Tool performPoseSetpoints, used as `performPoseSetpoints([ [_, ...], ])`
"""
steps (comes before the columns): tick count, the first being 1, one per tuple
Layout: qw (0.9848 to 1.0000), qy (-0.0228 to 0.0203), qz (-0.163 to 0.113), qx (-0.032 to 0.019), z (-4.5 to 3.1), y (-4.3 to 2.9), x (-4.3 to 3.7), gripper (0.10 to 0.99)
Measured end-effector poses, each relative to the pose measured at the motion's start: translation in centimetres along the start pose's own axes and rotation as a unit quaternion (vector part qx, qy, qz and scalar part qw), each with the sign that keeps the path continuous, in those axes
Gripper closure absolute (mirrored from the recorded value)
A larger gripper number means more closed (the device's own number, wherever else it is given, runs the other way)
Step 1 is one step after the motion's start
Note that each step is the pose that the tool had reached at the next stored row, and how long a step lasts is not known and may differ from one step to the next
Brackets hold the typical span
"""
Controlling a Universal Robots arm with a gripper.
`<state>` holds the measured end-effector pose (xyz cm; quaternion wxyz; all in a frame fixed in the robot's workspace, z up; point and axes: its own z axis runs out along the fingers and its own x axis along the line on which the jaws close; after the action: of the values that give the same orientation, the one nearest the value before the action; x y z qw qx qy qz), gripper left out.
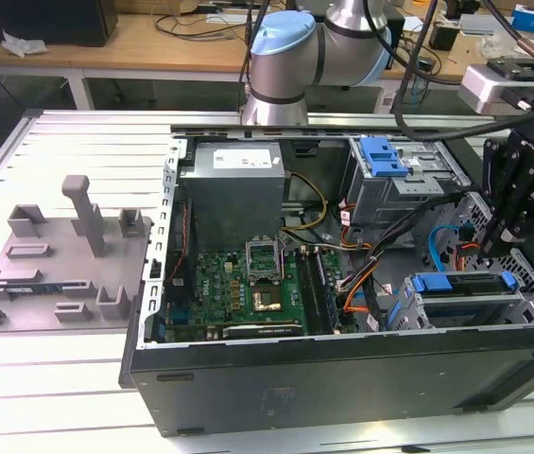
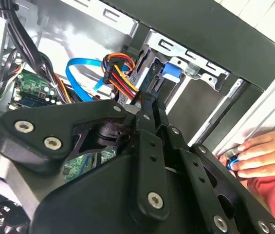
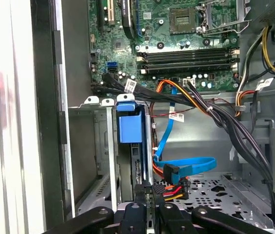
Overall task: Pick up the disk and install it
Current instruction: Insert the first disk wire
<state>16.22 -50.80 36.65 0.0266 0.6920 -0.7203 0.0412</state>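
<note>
The disk (image 1: 465,284) sits in the drive cage at the front corner of the open computer case, on the exterior view's right, its blue bracket facing up. In the first wrist view the blue bracket end (image 3: 130,127) stands between the cage's metal walls. In the second wrist view a bit of that blue (image 2: 171,70) shows past the fingers. My gripper (image 1: 495,244) hangs just beyond the cage's far end, over the cable area. Its fingers are closed on a cable connector with red and orange wires, and they stand close to the disk's edge.
A grey power supply box (image 1: 233,194) and the motherboard (image 1: 238,284) fill the case's middle. A blue latch (image 1: 383,156) tops the upper bay. Blue and orange cables (image 3: 176,168) lie beside the cage. A person's hand (image 2: 259,156) rests on the table outside the case. A grey fixture plate (image 1: 59,255) lies on the exterior view's left.
</note>
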Motion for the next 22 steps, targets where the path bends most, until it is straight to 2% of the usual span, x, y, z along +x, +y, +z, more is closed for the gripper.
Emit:
performPoseSetpoints([
  [4,0.9999,-0.0122,0.000,-0.0004,0.06,-0.04,0.57,0.918],
  [5,0.9998,-0.0174,0.000,-0.0007,0.07,-0.06,0.72,0.918],
  [6,0.9997,-0.0254,0.000,-0.0010,0.10,-0.09,0.93,0.918],
  [7,0.9996,-0.0279,0.000,-0.0011,0.11,-0.10,1.06,0.918],
  [13,0.9996,-0.0281,0.000,-0.0011,0.11,-0.10,1.14,0.918],
  [15,0.9996,-0.0299,0.000,-0.0011,0.13,-0.11,1.34,0.918],
  [17,0.9994,-0.0350,0.000,-0.0013,0.18,-0.13,1.79,0.918],
  [22,0.9993,-0.0351,0.009,-0.0019,0.29,-0.51,1.77,0.918],
])
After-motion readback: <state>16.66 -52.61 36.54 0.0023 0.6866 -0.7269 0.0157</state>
